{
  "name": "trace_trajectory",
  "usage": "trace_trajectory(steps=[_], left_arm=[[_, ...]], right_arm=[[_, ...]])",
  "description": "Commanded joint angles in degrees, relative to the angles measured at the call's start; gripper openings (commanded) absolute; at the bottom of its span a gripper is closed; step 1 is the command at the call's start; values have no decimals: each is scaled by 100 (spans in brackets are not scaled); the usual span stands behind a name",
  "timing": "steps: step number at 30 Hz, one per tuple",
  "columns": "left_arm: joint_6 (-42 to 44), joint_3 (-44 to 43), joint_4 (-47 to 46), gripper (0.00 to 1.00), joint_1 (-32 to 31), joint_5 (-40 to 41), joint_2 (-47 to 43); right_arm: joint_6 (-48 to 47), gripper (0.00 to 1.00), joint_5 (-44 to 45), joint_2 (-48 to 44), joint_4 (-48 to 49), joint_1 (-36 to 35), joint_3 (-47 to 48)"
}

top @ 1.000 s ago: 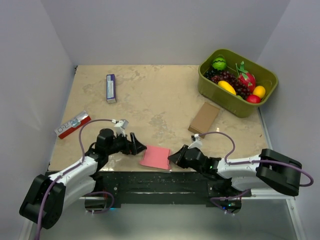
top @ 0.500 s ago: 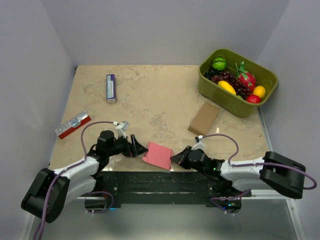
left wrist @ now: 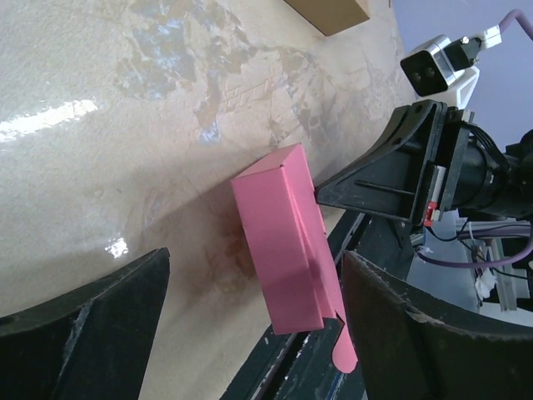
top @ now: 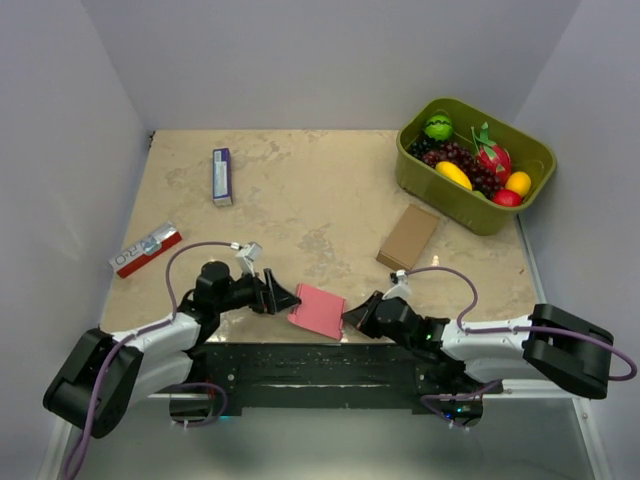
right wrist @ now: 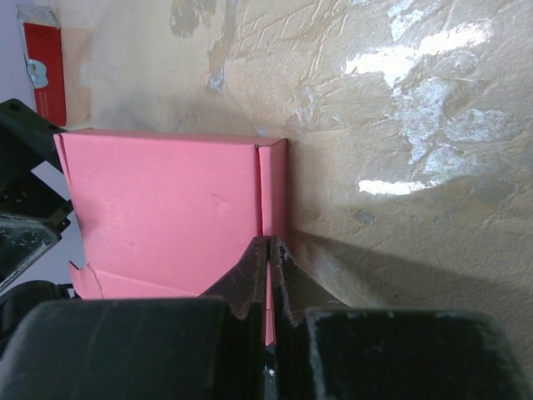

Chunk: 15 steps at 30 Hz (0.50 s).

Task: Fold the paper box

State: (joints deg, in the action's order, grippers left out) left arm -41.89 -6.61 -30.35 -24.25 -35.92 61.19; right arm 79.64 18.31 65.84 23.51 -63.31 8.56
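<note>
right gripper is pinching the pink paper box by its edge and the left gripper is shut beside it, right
Not quite: the left gripper is wide open, as the left wrist view shows. The right gripper does pinch the pink paper box by its edge, with the left one beside it.

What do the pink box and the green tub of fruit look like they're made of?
Pink box: thin matte card, judging by sharp creases and a thin rounded tab. Green tub: probably smooth moulded plastic, given its rounded corners and even colour; hard to be sure.
</note>
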Motion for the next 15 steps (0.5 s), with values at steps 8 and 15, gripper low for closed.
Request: trace_trajectory(steps=[8, 15], left_arm=[[-223, -156, -630, 80, -510, -169, 604], [-495, -367, -1087, 42, -633, -372, 1140]], right_arm=[[-536, 0, 375, 95, -1102, 29, 321], [-1239, 0, 648, -1, -1612, 29, 761]])
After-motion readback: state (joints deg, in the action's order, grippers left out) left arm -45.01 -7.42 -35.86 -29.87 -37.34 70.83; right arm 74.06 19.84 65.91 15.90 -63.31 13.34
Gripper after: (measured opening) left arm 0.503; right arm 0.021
